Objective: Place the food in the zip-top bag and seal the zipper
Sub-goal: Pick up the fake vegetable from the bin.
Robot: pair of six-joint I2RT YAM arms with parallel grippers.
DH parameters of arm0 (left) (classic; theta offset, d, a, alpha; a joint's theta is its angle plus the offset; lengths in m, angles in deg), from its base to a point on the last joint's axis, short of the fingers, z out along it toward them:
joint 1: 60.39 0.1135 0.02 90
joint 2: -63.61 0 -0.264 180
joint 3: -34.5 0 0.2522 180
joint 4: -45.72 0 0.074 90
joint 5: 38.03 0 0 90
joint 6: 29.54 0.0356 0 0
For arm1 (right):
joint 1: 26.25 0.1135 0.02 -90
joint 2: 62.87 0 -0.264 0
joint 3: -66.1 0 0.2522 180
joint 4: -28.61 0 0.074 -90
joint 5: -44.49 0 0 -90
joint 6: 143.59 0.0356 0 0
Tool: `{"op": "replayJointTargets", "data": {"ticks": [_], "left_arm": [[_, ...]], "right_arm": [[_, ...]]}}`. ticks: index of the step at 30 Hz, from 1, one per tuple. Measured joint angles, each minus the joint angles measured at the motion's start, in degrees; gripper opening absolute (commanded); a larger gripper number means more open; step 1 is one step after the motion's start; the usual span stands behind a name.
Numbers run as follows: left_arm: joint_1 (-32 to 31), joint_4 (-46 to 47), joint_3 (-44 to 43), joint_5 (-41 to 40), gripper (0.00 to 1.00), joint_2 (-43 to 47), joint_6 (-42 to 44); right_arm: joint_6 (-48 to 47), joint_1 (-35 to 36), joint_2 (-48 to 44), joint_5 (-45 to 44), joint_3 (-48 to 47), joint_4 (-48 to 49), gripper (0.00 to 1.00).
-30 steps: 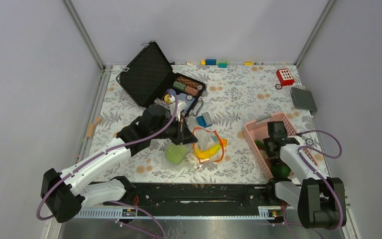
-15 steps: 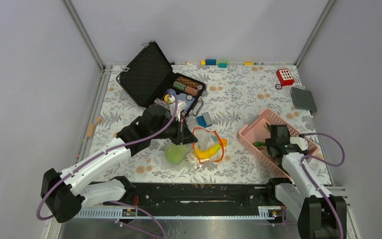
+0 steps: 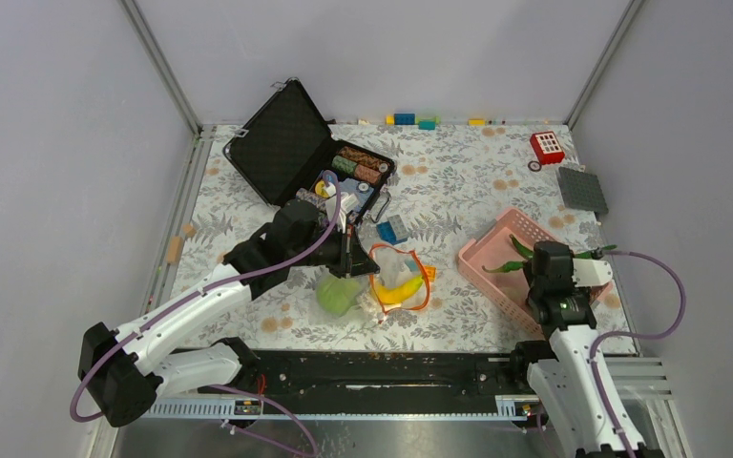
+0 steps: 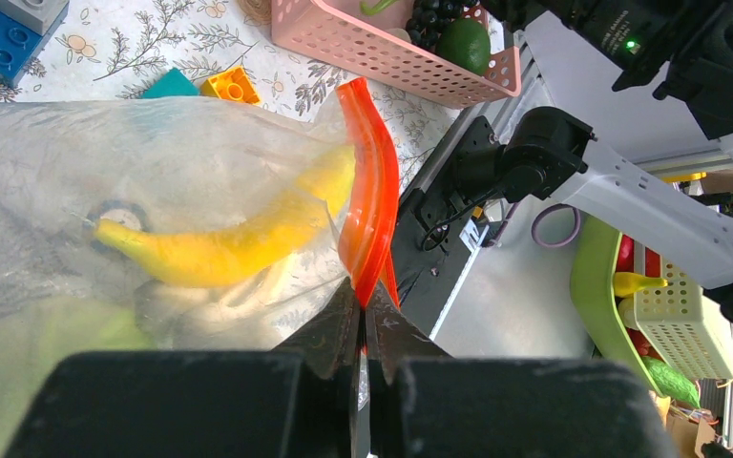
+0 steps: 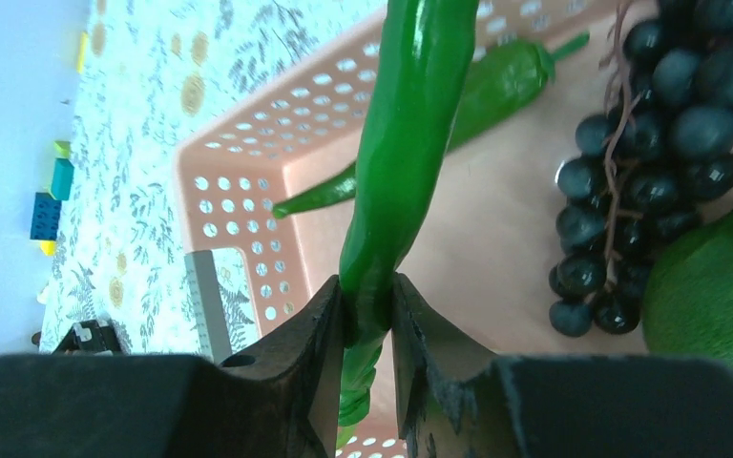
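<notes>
The clear zip-top bag (image 3: 396,279) lies mid-table with its orange-red zipper strip (image 4: 370,210) held open. Inside it I see a yellow banana piece (image 4: 239,243), a white piece and the light-green cabbage (image 3: 337,294). My left gripper (image 4: 363,307) is shut on the zipper strip at the bag's mouth. My right gripper (image 5: 368,298) is shut on a long green pod (image 5: 406,153) and holds it lifted above the pink basket (image 3: 496,272). The pod also shows in the top view (image 3: 513,263). A second green pod (image 5: 477,105) lies in the basket.
The basket also holds dark grapes (image 5: 649,143) and a dark green avocado-like piece (image 5: 716,296). An open black case (image 3: 291,143) with poker chips stands behind the bag. Building bricks (image 3: 391,230) lie near the bag. A grey baseplate (image 3: 582,189) and red toy (image 3: 546,147) sit far right.
My right arm has pulled back and risen from the basket, lifting the green pod. The basket has swung to a slant. The left arm and bag have not moved.
</notes>
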Motion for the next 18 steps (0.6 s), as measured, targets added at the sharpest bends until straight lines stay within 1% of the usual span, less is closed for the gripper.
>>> {"op": "replayJointTargets", "data": {"ticks": [2, 6, 11, 15, 18], "left_arm": [[0.00, 0.02, 0.00, 0.04, 0.00, 0.00, 0.00], [0.00, 0.17, 0.00, 0.33, 0.00, 0.00, 0.00], [0.00, 0.33, 0.00, 0.61, 0.00, 0.00, -0.02], [0.00, 0.35, 0.00, 0.61, 0.00, 0.00, -0.22], [0.00, 0.35, 0.00, 0.63, 0.00, 0.00, -0.48]], "right_arm": [[-2.89, 0.00, -2.03, -1.46, -0.39, 0.02, 0.00], [-10.99, 0.00, -6.32, -3.69, -1.90, 0.72, 0.00], [-20.22, 0.00, -11.63, -3.06, -2.03, 4.13, 0.00], [-26.23, 0.00, -14.80, 3.06, -2.03, 8.63, 0.00], [-29.66, 0.00, -15.15, 11.02, -2.05, 14.16, 0.00]]}}
